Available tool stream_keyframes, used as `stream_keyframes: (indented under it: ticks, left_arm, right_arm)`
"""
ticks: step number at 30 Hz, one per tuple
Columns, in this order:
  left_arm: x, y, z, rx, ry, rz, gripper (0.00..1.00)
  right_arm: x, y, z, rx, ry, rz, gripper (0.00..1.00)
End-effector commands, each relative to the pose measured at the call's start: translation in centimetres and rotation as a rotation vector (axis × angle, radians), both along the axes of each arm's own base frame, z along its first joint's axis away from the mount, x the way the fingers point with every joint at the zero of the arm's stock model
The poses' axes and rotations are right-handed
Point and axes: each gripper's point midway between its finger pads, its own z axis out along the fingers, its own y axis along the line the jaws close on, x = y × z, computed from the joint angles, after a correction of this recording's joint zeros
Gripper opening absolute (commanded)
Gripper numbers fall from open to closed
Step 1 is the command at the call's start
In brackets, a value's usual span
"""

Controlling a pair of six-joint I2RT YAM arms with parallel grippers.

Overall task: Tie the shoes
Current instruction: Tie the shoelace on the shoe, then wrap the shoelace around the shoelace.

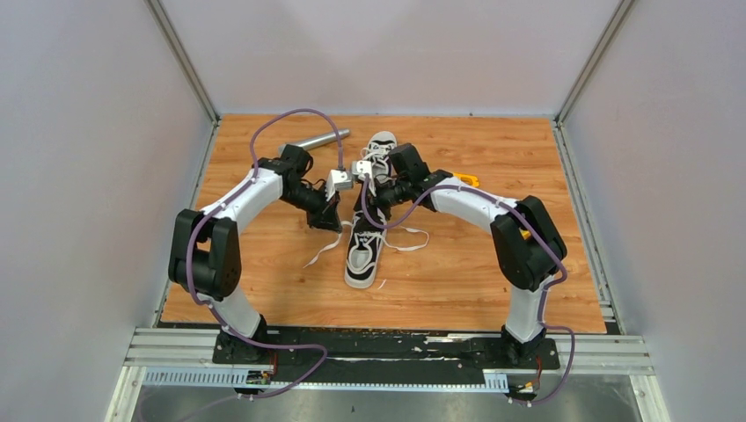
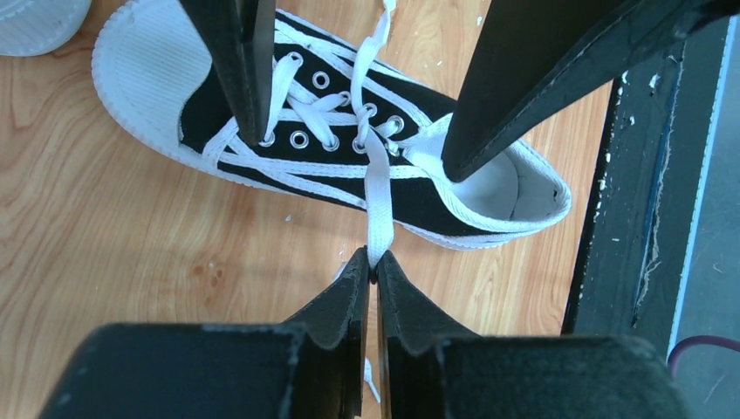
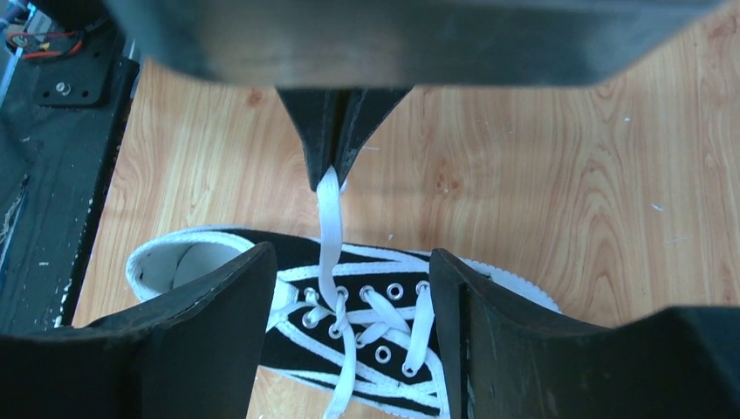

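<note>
Nearest to the left wrist camera you see the left jaws, two black wedges almost pressed together. Between their tips they pinch the flat white lace (image 2: pixel 377 201). This lace runs stretched up to the eyelets of the near sneaker (image 2: pixel 327 144), a low black-and-white canvas shoe with a white rubber sole and a ribbed white toe cap. The shoe lies on the light wooden worktop (image 2: pixel 113 253), with the toe at the upper left and the heel opening at the right, close to the black base rail (image 2: pixel 628 218). The right jaws stand above the shoe, wide apart, one on each side of the lacing, and they hold nothing.

In the right wrist view the right jaws fill the bottom, widely open over the near sneaker (image 3: pixel 375 340). The white lace (image 3: pixel 327 236) rises from the eyelets to the closed left jaws at the top.

From the top view, the near sneaker (image 1: pixel 362 255) lies in the middle of the worktop (image 1: pixel 493 290) with its heel toward the arm bases. The left arm (image 1: pixel 264 185) and the right arm (image 1: pixel 475 207) meet over its far half. Loose lace ends (image 1: pixel 321 253) lie on the wood at both sides. The far sneaker (image 1: pixel 380 145) lies just behind the wrists. A grey metal cylinder (image 1: pixel 312 141) lies to its left, and a small yellow object (image 1: pixel 466 180) is partly hidden behind the right arm.
</note>
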Motion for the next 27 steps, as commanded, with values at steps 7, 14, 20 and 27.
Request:
stream_keyframes:
  ticks: [7,14,20,27]
  left_arm:
    - [0.7,-1.3,2.3,-0.093,0.005,0.003,0.15]
    - [0.4,-1.3,2.2,-0.100,0.016,-0.001,0.16]
    - [0.2,-1.6,2.3,-0.119,0.044,0.018,0.16]
    - [0.5,-1.5,2.2,-0.134,0.066,0.068,0.23]
  right_arm:
    - [-0.7,1.8,1.9,0.132,0.012,-0.023,0.64]
    - [-0.9,2.0,0.2,0.113,-0.047,-0.003,0.58]
    - [-0.9,2.5,-0.3,0.101,-0.043,-0.011,0.32]
    - [-0.7,2.1,0.0,0.084,-0.027,-0.057,0.07]
